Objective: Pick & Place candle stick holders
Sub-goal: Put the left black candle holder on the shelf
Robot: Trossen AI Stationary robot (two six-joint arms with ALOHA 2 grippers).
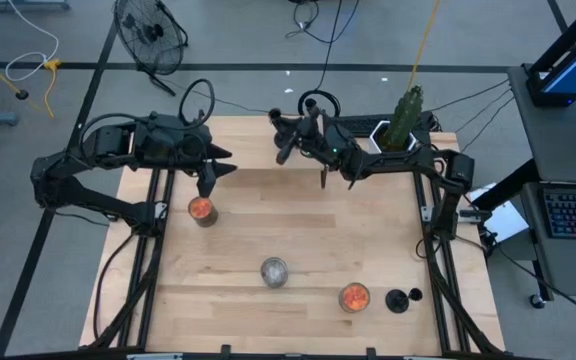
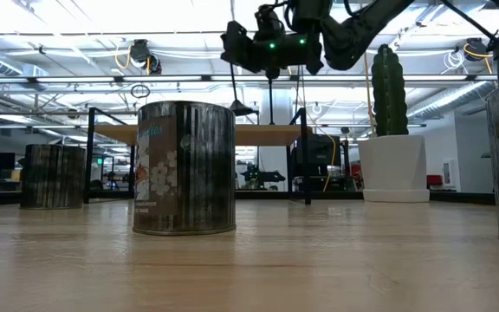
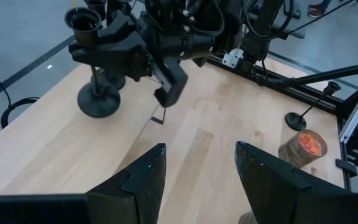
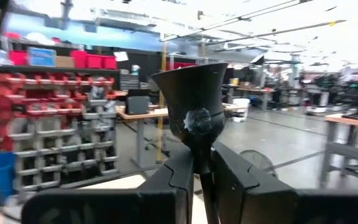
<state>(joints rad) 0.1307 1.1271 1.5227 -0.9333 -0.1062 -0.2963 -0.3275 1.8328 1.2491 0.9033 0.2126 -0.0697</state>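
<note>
The right gripper (image 4: 204, 171) is pinching a black candle stick holder (image 4: 191, 118) by its thin stem just under the cup, its fingers (image 4: 169, 180) pressed together around it, and is holding it lifted above the far middle of the counter (image 1: 298, 220); in the low view the holder's stem is hanging down from the arm, well clear of the wood. In the left wrist view, one more holder is standing upright near the counter's far edge, just beside the right arm, so it looks not yet handled, though I cannot tell its intended spot. A further holder (image 1: 400, 299) is standing near the front right edge, just beside an orange-filled jar (image 1: 354, 297). The left gripper (image 3: 197, 177) is hovering with its fingers spread and holding nothing, near a second orange jar (image 1: 201, 210). A silver can (image 1: 274, 271) is standing in the front middle. By my judgement the task is partway through: one holder is in the air and others are waiting.
</note>
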